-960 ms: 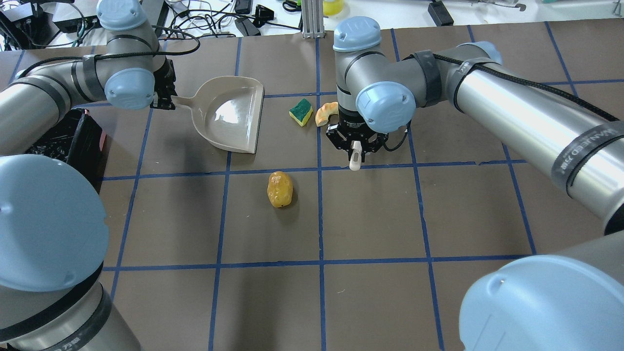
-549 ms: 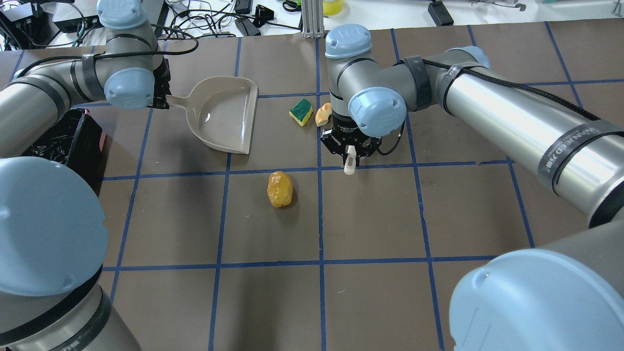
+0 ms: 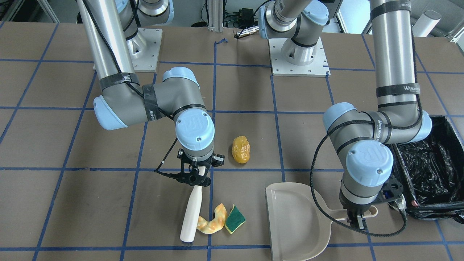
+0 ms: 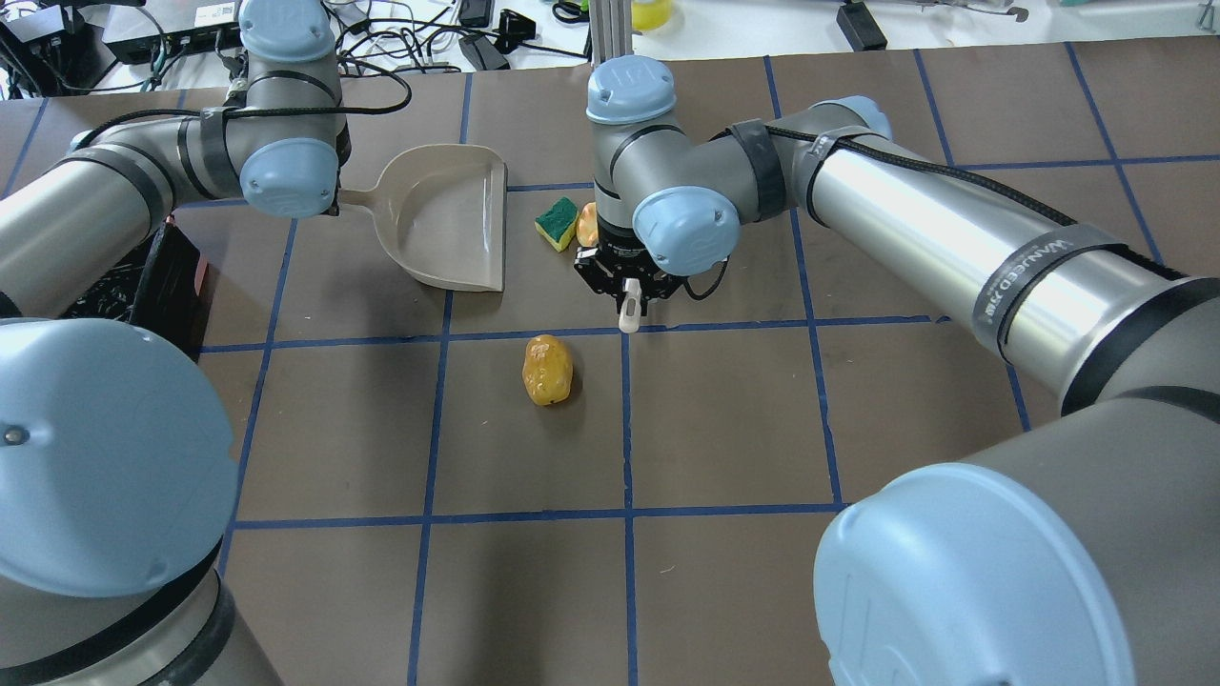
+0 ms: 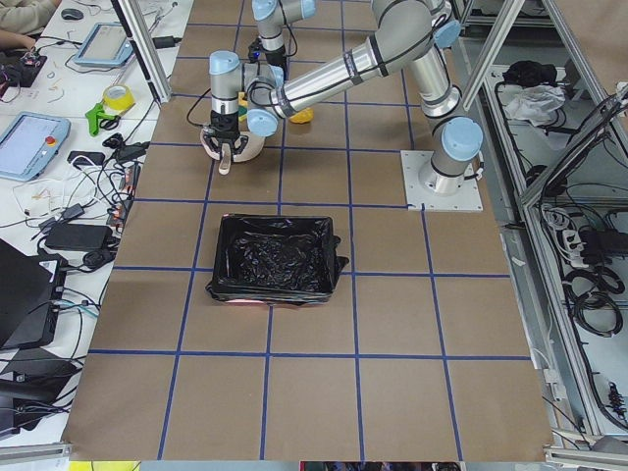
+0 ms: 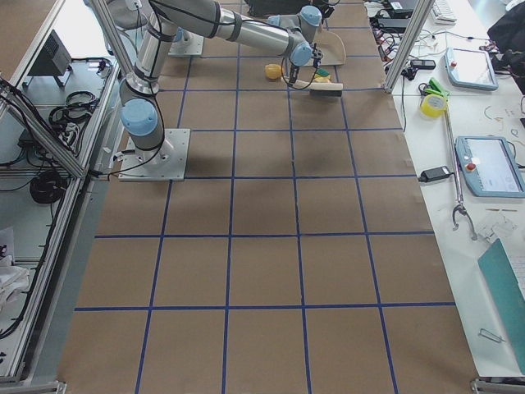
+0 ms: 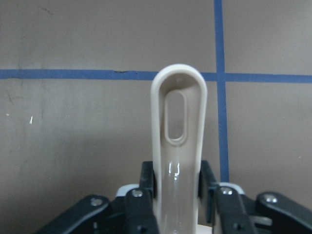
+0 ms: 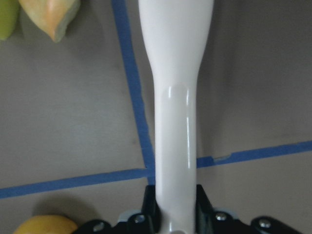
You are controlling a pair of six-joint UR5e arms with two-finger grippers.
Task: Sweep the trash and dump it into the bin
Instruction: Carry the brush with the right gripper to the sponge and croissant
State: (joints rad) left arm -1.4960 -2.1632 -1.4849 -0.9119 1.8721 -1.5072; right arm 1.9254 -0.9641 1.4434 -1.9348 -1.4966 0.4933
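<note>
The potato-like lump (image 3: 241,149) (image 4: 547,370) lies alone on the mat. The croissant piece (image 3: 213,223) (image 4: 587,225) and the green-and-yellow sponge (image 3: 235,219) (image 4: 556,223) lie touching each other, right beside the beige brush (image 3: 191,214). My right gripper (image 3: 195,177) (image 4: 629,291) (image 8: 175,204) is shut on the brush handle. My left gripper (image 3: 357,221) (image 7: 178,180) is shut on the handle of the beige dustpan (image 3: 295,221) (image 4: 448,214). The dustpan's open edge faces the sponge across a small gap. The black-bag-lined bin (image 3: 429,170) (image 5: 275,257) stands beside my left arm.
The brown mat with blue tape lines (image 4: 724,419) covers the table. Cables and devices (image 4: 457,29) lie past the far table edge. The arm bases (image 3: 297,54) stand at the robot's side of the table.
My right arm has moved left with the brush, pushing the croissant piece and sponge toward the dustpan. My left wrist has shifted a little right. The potato-like lump has not moved.
</note>
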